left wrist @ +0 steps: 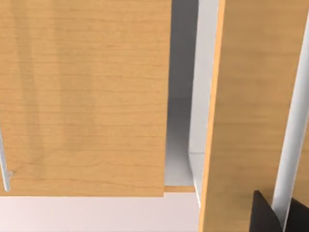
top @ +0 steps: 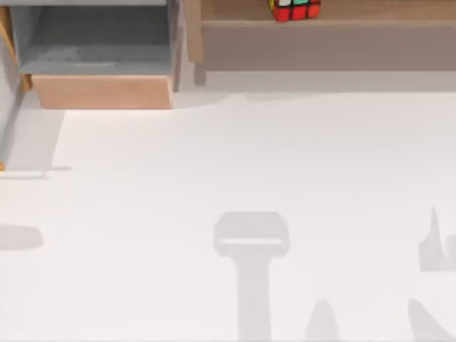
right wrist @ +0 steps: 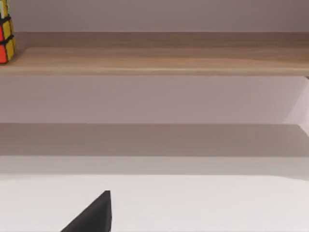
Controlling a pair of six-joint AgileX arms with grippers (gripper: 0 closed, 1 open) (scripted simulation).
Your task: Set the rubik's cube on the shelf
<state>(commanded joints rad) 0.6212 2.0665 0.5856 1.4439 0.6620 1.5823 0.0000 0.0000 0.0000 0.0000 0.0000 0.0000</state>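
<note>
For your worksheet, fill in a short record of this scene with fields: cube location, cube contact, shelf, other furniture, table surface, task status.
cube location: rubik's cube on the shelf, toward its left end
cube contact: resting on the ledge, nothing gripping it
shelf: light-wood ledge, open beneath
other furniture: grey-lined box compartment with wooden front, at the table's far left
table surface: white table with arm shadows
task status: cube appears placed
</note>
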